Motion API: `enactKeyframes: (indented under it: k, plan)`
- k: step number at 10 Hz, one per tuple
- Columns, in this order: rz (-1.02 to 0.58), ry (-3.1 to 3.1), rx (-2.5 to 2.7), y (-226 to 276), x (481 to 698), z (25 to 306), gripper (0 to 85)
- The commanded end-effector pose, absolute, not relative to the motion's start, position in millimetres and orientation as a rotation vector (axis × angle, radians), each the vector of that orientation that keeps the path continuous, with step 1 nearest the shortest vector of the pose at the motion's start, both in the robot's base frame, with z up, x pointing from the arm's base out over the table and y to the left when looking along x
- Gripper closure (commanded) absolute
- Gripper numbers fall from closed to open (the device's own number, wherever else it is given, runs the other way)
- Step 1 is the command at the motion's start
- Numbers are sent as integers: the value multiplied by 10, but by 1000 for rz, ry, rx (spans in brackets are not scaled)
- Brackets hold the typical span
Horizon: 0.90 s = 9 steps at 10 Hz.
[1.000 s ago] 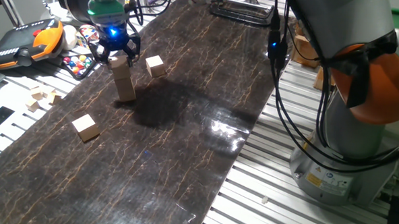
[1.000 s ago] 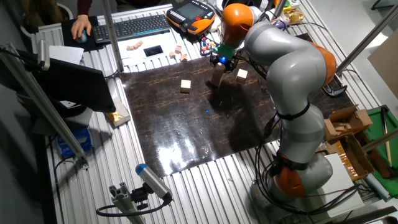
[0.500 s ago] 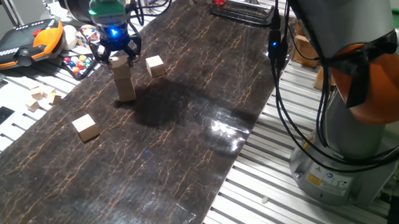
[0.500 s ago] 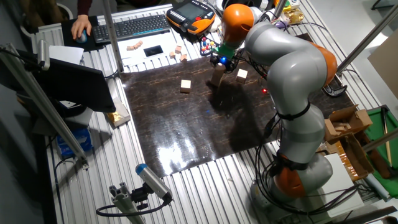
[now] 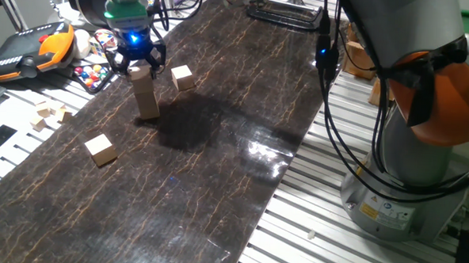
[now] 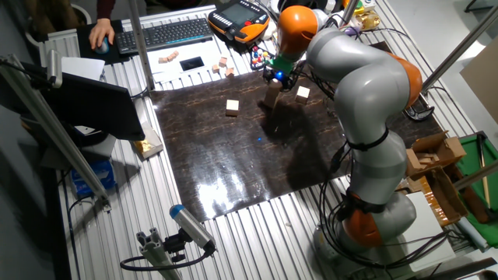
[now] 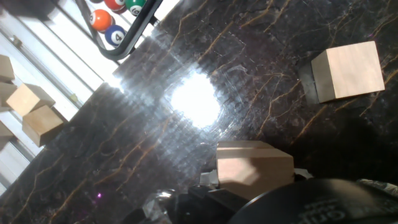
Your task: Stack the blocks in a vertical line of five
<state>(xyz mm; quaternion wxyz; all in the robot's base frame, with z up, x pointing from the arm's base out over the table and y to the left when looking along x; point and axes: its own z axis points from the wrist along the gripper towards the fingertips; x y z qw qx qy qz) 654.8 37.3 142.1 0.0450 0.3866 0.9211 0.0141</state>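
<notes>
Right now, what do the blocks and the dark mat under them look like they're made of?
The blocks look like unfinished light wood: pale tan, matte faces, crisp edges, no paint or marks; the hand view hints at faint grain. The mat looks like a glossy dark sheet printed with brown marble-like veins; it mirrors a bright glare patch. Probably vinyl or laminate, but that cannot be settled by sight.

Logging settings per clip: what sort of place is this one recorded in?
Most likely a robotics lab: a robot arm works at a slatted metal table, with a keyboard and an orange handheld controller alongside.
</notes>
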Motion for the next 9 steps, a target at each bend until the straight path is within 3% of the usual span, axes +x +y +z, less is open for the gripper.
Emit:
enactKeyframes:
  k: [1,4,7,9]
  plan:
    - [43,2813,1181,373,6549,1423,247]
    - [43,2808,1184,369,6548,1426,250]
    - [46,2793,1200,365,6553,1461,117]
    - [43,2788,1206,361,6565,1528,77]
